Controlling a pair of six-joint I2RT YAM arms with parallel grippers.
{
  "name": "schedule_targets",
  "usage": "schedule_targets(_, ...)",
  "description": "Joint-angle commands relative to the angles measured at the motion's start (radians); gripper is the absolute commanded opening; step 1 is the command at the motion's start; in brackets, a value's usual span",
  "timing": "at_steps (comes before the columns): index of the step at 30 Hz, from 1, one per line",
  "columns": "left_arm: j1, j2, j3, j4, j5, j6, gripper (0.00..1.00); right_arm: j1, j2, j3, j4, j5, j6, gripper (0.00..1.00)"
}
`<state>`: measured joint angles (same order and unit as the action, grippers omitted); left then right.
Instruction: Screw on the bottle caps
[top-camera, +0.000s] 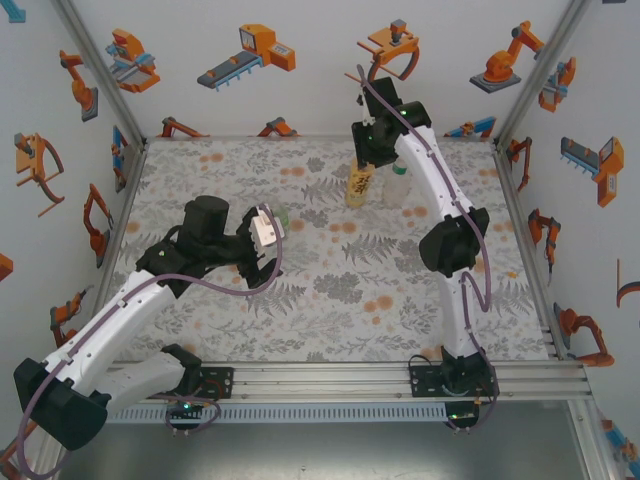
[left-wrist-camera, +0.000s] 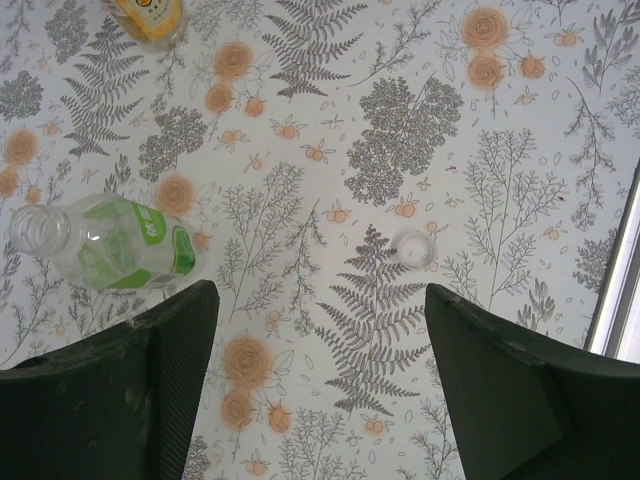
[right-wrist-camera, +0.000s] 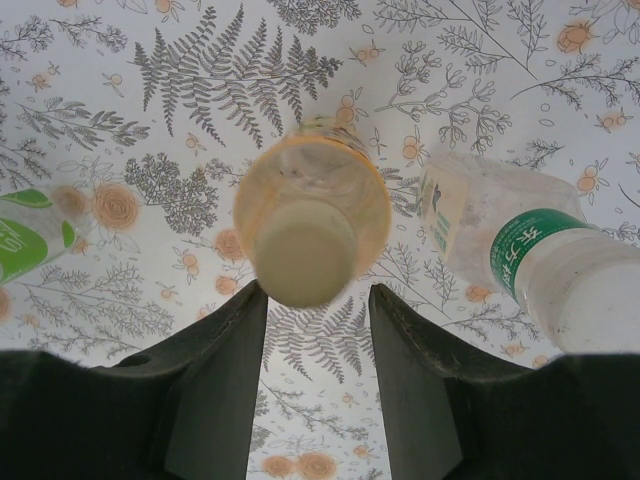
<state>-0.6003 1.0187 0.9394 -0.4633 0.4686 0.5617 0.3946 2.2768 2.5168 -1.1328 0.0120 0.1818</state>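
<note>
The yellow bottle (top-camera: 358, 186) stands at the back of the table, its pale cap (right-wrist-camera: 305, 252) on its neck. My right gripper (right-wrist-camera: 318, 300) hangs straight above it, open by a narrow gap, tips on either side of the cap's near edge. Beside it stands the clear bottle with the white-green label (right-wrist-camera: 520, 255), showing a white top. The short green-tinted bottle (left-wrist-camera: 105, 243) has a bare, open neck. My left gripper (left-wrist-camera: 320, 295) hovers open next to it with nothing between its fingers. A small loose cap (left-wrist-camera: 413, 248) lies on the cloth just beyond the right finger.
A floral cloth (top-camera: 330, 290) covers the table. Printed walls and aluminium posts close in the left, back and right sides. The right arm's elbow (top-camera: 452, 245) stands over the right half. A metal rail (top-camera: 400, 372) runs along the near edge.
</note>
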Motion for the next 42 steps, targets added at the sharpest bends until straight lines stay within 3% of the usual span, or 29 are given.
schedule_targets(1,0.009,-0.007,0.014,0.015,0.019,-0.027,0.78,-0.006,-0.061,0.014,-0.005,-0.004,-0.008,0.45)
schedule_targets(10,0.072,-0.039,-0.027,0.153,0.004,-0.164,0.81,-0.006,-0.173,-0.095,0.000,-0.007,-0.007,0.46)
schedule_targets(15,0.108,-0.042,-0.028,0.226,-0.075,-0.248,0.82,-0.006,-0.292,-0.250,0.054,-0.028,-0.001,0.46)
schedule_targets(23,0.113,-0.074,-0.221,0.593,-0.140,-0.341,0.87,-0.007,-0.506,-0.565,0.233,-0.112,0.045,0.46)
schedule_targets(35,0.153,0.171,-0.413,1.089,-0.135,-0.382,0.90,-0.007,-0.645,-0.767,0.300,-0.156,0.071,0.46)
schedule_targets(42,0.228,0.363,-0.416,1.281,-0.038,-0.412,0.90,-0.007,-0.659,-0.788,0.297,-0.158,0.068,0.46)
